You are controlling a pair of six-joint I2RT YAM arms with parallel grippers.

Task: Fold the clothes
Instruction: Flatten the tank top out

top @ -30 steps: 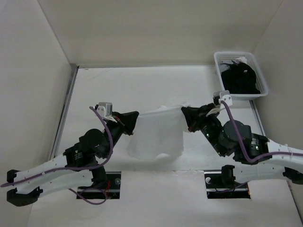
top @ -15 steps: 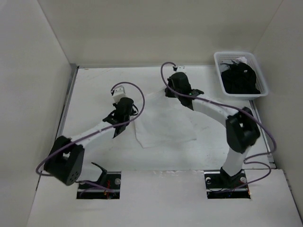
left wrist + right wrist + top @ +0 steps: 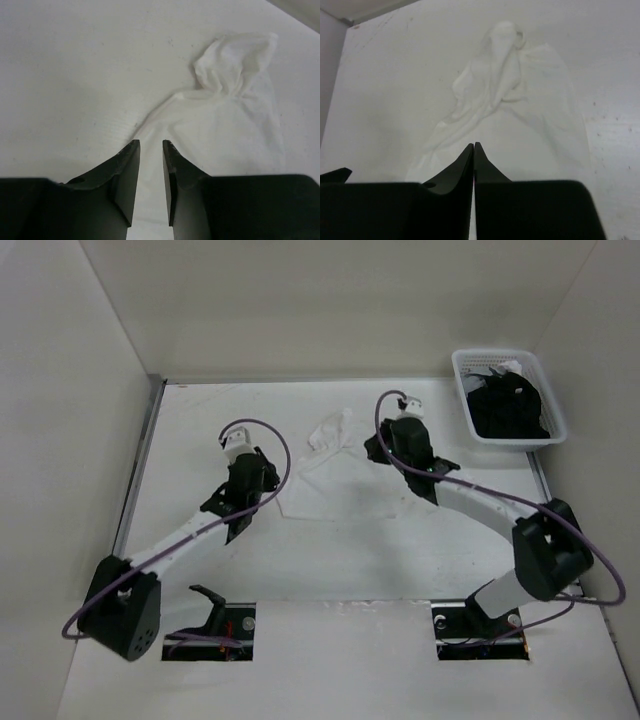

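The clothes [image 3: 340, 480] are one thin white garment lying mostly flat at the table's middle, with a bunched lump [image 3: 328, 430] at its far edge. My left gripper [image 3: 266, 484] sits at the garment's left corner. In the left wrist view its jaws [image 3: 150, 145] stand a little apart, with the corner of the clothes [image 3: 225, 125] running slack between and under them. My right gripper [image 3: 380, 450] is at the garment's right edge. In the right wrist view its jaws [image 3: 473, 145] are pressed together above the clothes [image 3: 520, 115], holding nothing.
A white mesh basket [image 3: 462, 365] holding black garments [image 3: 510, 410] stands at the back right corner. Walls close off the table at the left, back and right. Both arms reach forward from their bases at the near edge.
Both arms lowered the garment onto the table's middle and laid it down. My left gripper has opened and let go of its corner. The right stays shut.
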